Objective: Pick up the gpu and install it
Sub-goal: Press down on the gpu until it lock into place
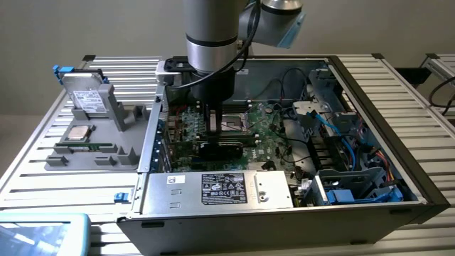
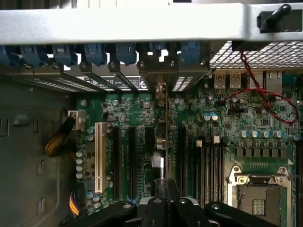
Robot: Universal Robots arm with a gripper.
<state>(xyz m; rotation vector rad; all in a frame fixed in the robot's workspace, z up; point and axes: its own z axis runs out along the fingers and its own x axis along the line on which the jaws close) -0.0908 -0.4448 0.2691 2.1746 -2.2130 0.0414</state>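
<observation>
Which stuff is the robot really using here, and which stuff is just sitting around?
In the job:
- shut black claw
- thin green gpu card, edge-on under the claw
- green motherboard in the open grey computer case

Just sitting around:
- silver hard drive with white label
- grey parts holder
- silver power supply box

The arm's column (image 1: 212, 37) is cut off at twelve o'clock in the exterior view and hides the case's back wall behind it. A blue-rimmed touchscreen (image 1: 42, 233) is cropped at seven o'clock. Print on the power supply label (image 1: 222, 189) is too small to read. In the wrist view, the card (image 2: 161, 142) appears edge-on, its faces hidden.
</observation>
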